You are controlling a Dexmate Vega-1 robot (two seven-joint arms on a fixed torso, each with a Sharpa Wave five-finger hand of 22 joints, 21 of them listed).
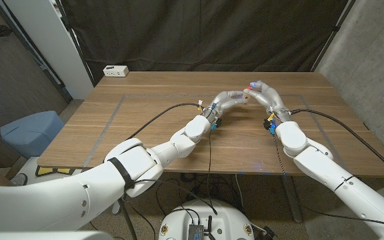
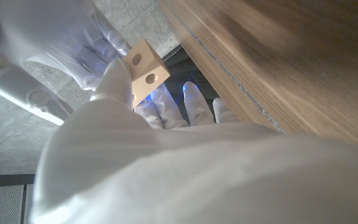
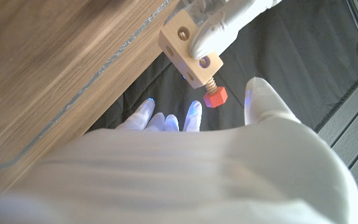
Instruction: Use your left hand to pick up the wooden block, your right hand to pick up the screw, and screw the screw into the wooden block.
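Observation:
Above the table's far middle, my left hand (image 1: 227, 101) holds a small pale wooden block (image 3: 188, 46) with round holes by its fingers (image 3: 219, 25). A red screw (image 3: 214, 94) stands in one hole by its threaded shank, its hex head clear of the block. My right hand (image 1: 267, 97) meets the left one there. Its fingers (image 3: 193, 114) and thumb are spread on either side of the screw head, with gaps between them and the head. In the left wrist view the block (image 2: 146, 70) sits at the tip of my left hand (image 2: 185, 155), with the right hand (image 2: 73, 43) just beyond it.
The wooden table (image 1: 145, 127) carries grey tape lines (image 1: 112, 113). A small white box (image 1: 116, 70) sits at its far left corner. A blue bin (image 1: 32, 130) stands on the floor off the table's left side. Cables run along both forearms.

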